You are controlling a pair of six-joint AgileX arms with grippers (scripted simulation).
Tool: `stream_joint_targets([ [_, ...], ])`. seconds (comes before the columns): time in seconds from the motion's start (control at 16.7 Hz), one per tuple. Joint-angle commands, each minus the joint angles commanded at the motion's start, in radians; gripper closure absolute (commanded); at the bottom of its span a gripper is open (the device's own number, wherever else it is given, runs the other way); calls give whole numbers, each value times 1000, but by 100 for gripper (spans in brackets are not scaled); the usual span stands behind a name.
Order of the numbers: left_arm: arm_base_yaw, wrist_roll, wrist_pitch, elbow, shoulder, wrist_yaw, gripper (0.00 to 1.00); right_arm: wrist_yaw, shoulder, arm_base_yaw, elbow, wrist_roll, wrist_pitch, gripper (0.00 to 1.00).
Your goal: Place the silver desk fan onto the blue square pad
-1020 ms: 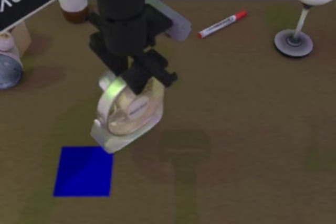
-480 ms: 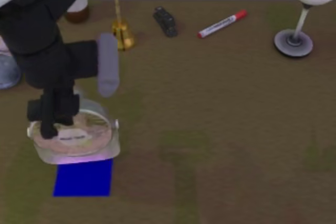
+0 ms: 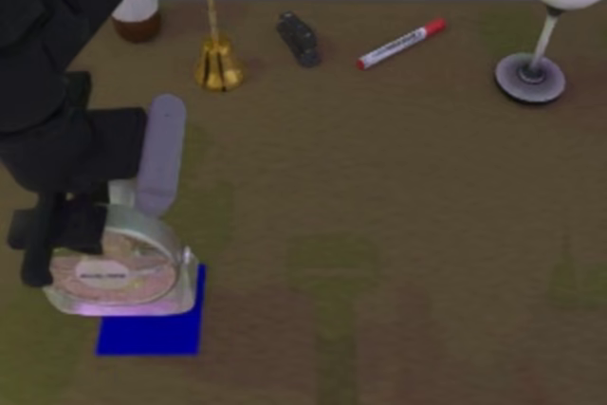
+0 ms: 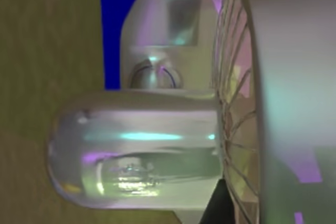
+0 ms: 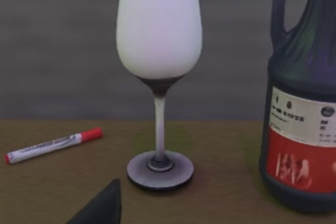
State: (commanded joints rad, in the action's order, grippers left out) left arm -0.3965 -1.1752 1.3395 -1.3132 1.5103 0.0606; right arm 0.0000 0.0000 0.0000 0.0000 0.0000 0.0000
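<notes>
Brown felt-like cloth is covering the whole table point(image 3: 427, 234), and everything is sitting on it. The biggest thing in the top view is the black left arm, reaching in from ten o'clock. Its gripper point(image 3: 52, 230) is squeezing the silver desk fan point(image 3: 119, 272) by the round head, so the fan is not dropping while it is being carried. The fan is tipping with its pale pink face looking up at the camera. In the left wrist view the fan point(image 4: 157, 150) is filling almost the whole picture, so it is sitting right at the fingers.

The fan is hanging at about eight o'clock on the table. It is covering the top edge of the blue square pad point(image 3: 152, 329), which lies just to its six o'clock. The fan is only partly over the pad, a bit too far toward nine o'clock. I think the arm needs to bring it toward five o'clock and stand it up before letting go, or it may land half off the blue.

The right arm is parked out of the top view; I cannot tell how its pincer stands. Its camera is looking at the wine glass point(image 5: 157, 77).

Smaller things are waiting along twelve o'clock, well away: a golden bell point(image 3: 218, 59) and a red-capped marker point(image 3: 398, 43).
</notes>
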Motion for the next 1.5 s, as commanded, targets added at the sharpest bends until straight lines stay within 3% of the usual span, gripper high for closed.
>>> stream_joint_targets([
  [0.72,4,-4,-138,120,18,0,100,0,0,0,0,0,0,0],
  [1.5,4,-4,-138,120,18,0,2,0,0,0,0,0,0,0],
])
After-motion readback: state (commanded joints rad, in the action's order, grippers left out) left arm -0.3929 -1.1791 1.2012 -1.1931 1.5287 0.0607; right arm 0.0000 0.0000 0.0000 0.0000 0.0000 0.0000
